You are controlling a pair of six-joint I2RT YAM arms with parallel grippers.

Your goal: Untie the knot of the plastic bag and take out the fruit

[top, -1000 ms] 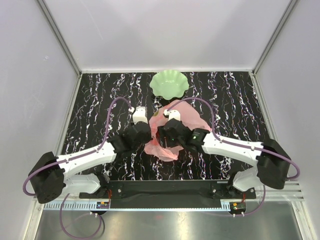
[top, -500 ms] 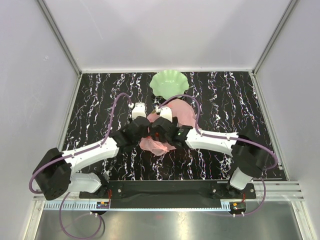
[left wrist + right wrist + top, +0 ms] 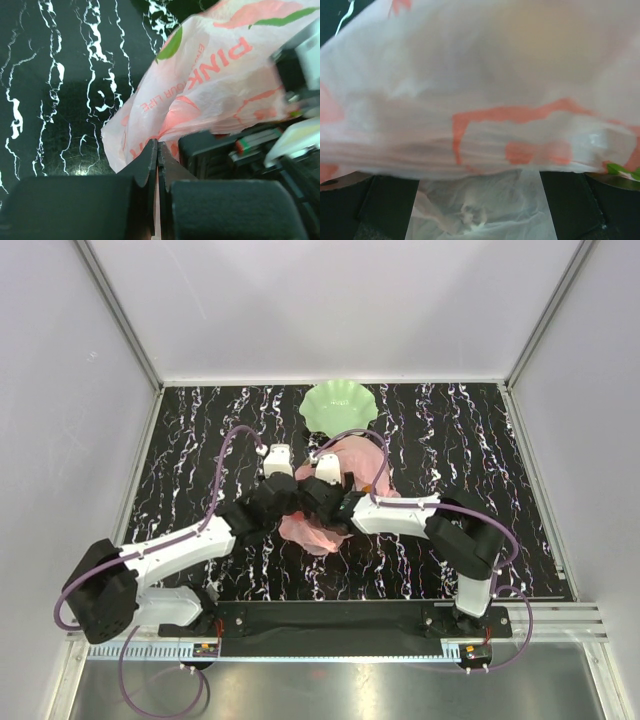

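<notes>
The pink plastic bag (image 3: 365, 465) lies in the middle of the table, just in front of the green dish. My left gripper (image 3: 290, 508) is at its near left part, shut on a fold of the bag's film (image 3: 158, 146). My right gripper (image 3: 318, 508) is right beside it, pressed into the bag. In the right wrist view the bag (image 3: 480, 90) fills the frame, and loose film lies between the spread fingers of the right gripper (image 3: 480, 200). The fruit is hidden inside the bag; only a faint yellowish glow (image 3: 555, 30) shows through. The knot is not visible.
A green scalloped dish (image 3: 339, 406) stands at the back centre, touching the bag's far edge. The black marbled table (image 3: 200, 440) is walled by white panels on three sides. The right gripper's black body (image 3: 220, 150) sits close against my left fingers.
The right arm has swung left and its gripper has opened wider and moved down into the bag beside the left gripper. The bag's near part has been drawn left and bunched up.
</notes>
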